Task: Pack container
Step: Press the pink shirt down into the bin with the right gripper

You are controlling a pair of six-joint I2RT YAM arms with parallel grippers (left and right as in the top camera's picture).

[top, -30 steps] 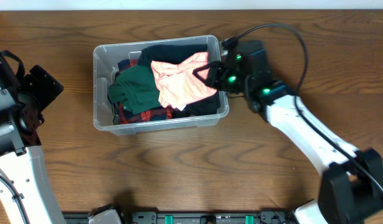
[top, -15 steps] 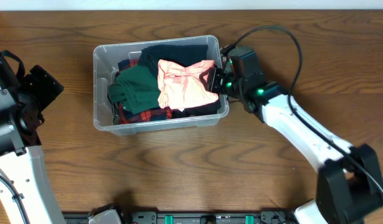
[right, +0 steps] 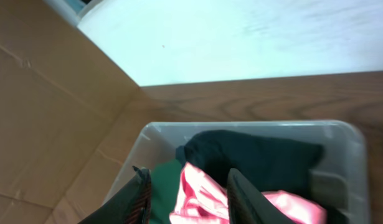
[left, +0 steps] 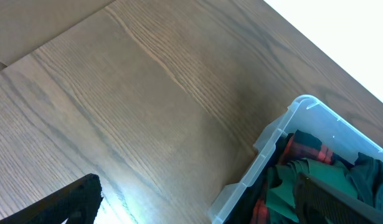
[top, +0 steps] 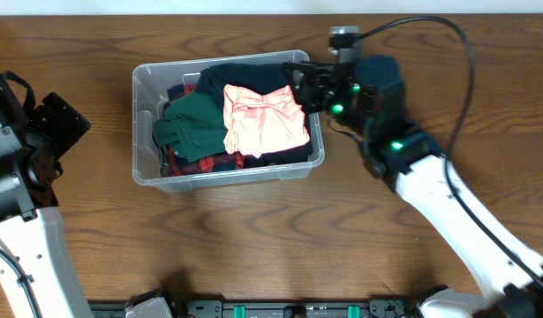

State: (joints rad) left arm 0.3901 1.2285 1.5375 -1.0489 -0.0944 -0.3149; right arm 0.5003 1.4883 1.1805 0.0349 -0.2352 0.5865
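The container (top: 144, 81), a clear plastic bin, sits left of the table's middle. It holds a pink garment (top: 264, 119), a green one (top: 192, 128), a dark one (top: 253, 72) and red plaid cloth (top: 200, 164). My right gripper (top: 304, 88) hovers over the bin's far right corner, open and holding nothing. In the right wrist view its fingers (right: 142, 196) stand apart above the pink garment (right: 197, 190) and the dark garment (right: 253, 155). My left gripper (top: 61, 125) stays open, well to the left of the bin. The bin's corner (left: 300, 109) shows in the left wrist view.
A brown cardboard surface (right: 48, 118) stands beyond the table's far left. Bare wood (top: 253, 247) runs along the table's front. A black cable (top: 456, 40) loops over the right arm.
My right gripper opened and let go of the pink garment, then lifted and drew back toward the bin's far right corner. The garment settled flatter on the pile. The left arm held still.
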